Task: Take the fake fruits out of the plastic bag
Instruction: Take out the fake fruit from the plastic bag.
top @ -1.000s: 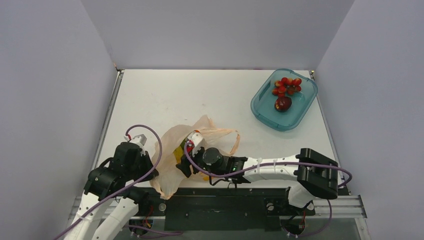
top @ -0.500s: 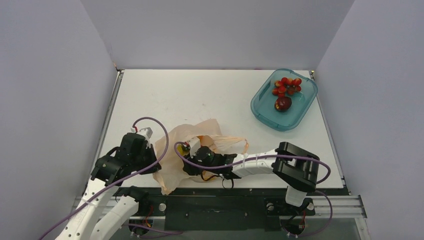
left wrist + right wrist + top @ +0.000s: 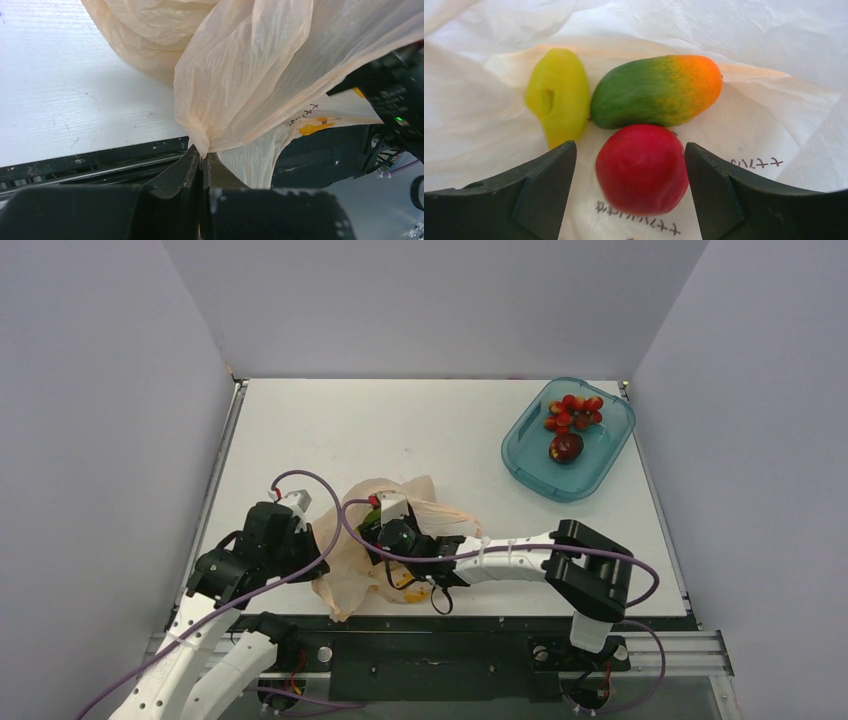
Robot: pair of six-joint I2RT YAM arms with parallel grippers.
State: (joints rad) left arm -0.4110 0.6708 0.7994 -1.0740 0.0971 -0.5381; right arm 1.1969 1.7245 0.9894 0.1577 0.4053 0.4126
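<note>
The pale-orange plastic bag (image 3: pixel 352 540) lies at the near edge of the table. My left gripper (image 3: pixel 202 160) is shut on a gathered fold of the bag (image 3: pixel 235 75). My right gripper (image 3: pixel 385 530) reaches into the bag's mouth and is open (image 3: pixel 630 165). A red round ball (image 3: pixel 642 169) lies between its jaws, untouched on both sides. Behind it lie the orange-green mango (image 3: pixel 655 91) and a yellow-green fruit (image 3: pixel 558 95), all on the bag's inner wall. The red berry cluster (image 3: pixel 574 410) and the dark maroon fruit (image 3: pixel 566 446) sit in the teal tub.
The teal translucent tub (image 3: pixel 524 455) stands at the back right. The table's near edge with its dark rail (image 3: pixel 90 160) runs just below the bag. Grey walls enclose the table on three sides.
My right gripper has pushed further back and deeper into the bag. My left gripper has moved the bag's fold slightly toward the centre, and the bag has bunched up.
</note>
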